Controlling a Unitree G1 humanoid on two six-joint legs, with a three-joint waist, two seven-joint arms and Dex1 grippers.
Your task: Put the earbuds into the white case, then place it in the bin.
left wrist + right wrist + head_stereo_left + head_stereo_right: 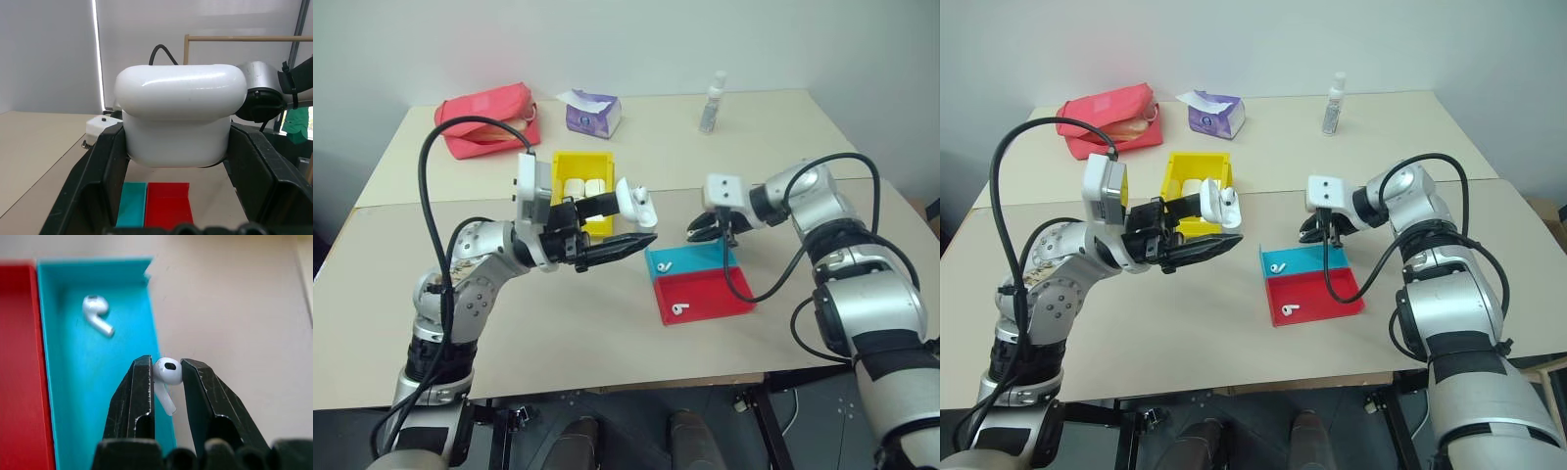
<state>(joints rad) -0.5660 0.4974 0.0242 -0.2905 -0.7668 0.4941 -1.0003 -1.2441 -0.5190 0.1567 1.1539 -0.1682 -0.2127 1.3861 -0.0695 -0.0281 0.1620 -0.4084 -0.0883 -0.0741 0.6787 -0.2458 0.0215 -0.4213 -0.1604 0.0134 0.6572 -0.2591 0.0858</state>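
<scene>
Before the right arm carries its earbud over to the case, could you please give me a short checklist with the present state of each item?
1. Right gripper pinching an earbud: ok.
2. Left gripper shut on the case: ok.
3. Case lid open: ok.
4. Case slots free: cannot tell.
5. Other earbuds still to collect, one in the blue tray, one in the red tray: not ok.
6. Bin has room: cannot tell, white items already inside.

Red pouch (487, 119), purple tissue pack (593, 113), clear bottle (711, 103) at table (783, 127) far edge.
</scene>
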